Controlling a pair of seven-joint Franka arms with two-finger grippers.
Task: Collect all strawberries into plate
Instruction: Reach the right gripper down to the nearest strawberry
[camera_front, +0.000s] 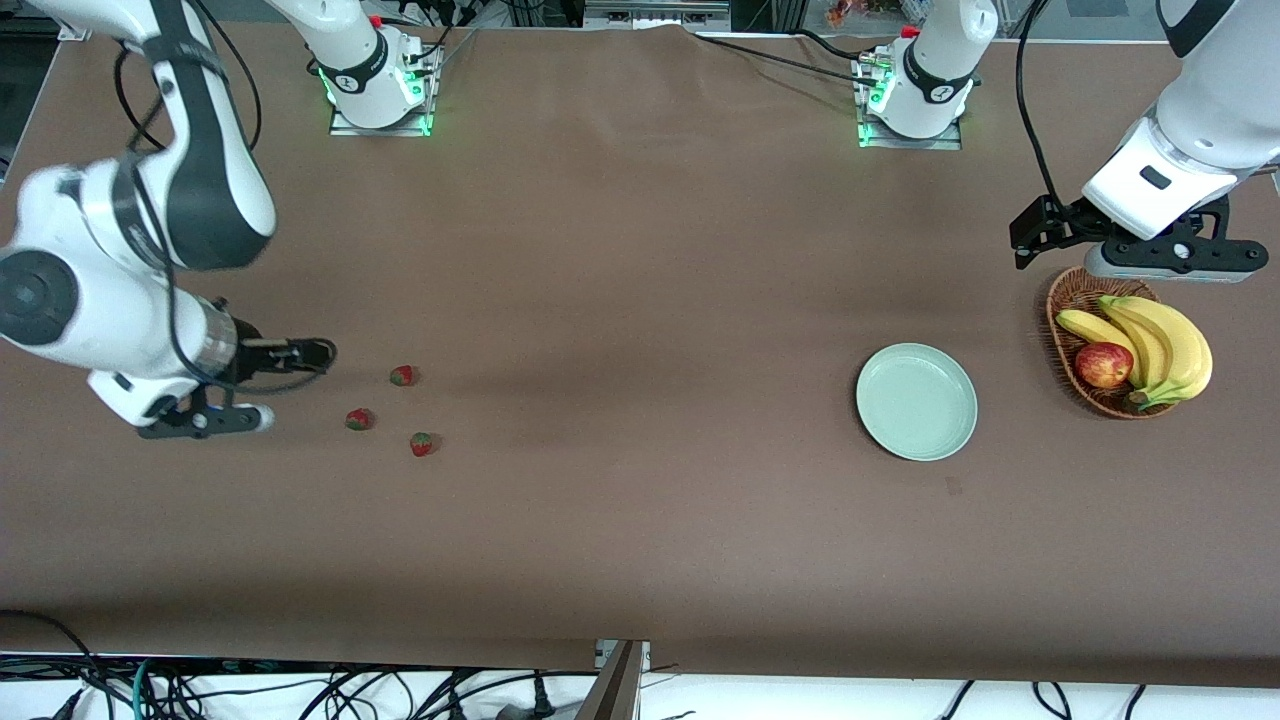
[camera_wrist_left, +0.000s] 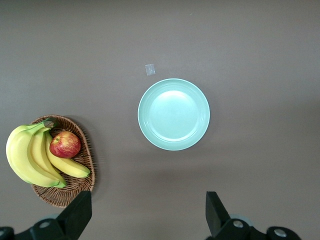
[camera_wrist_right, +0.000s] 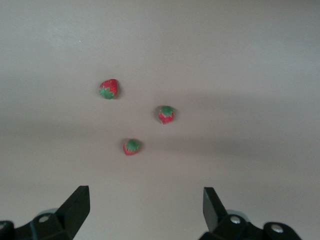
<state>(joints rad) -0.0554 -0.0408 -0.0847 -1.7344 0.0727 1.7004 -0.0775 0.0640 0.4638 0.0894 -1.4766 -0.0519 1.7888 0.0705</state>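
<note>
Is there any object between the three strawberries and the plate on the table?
No. Only bare brown tabletop lies between the three small red strawberries and the round pale mint-green plate. The brown wicker basket sits beside the plate, off the path.

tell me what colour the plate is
The plate is a plain pale mint green with no pattern; the left wrist view shows it best.

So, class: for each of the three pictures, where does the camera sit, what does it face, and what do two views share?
Front view: high across the table, facing both arms' bases; shows both arms.
Left wrist view: on the left arm, looking down on the plate and basket; left end effector open.
Right wrist view: looking down on three strawberries; right end effector open.
Front shares the plate and strawberries.
</note>
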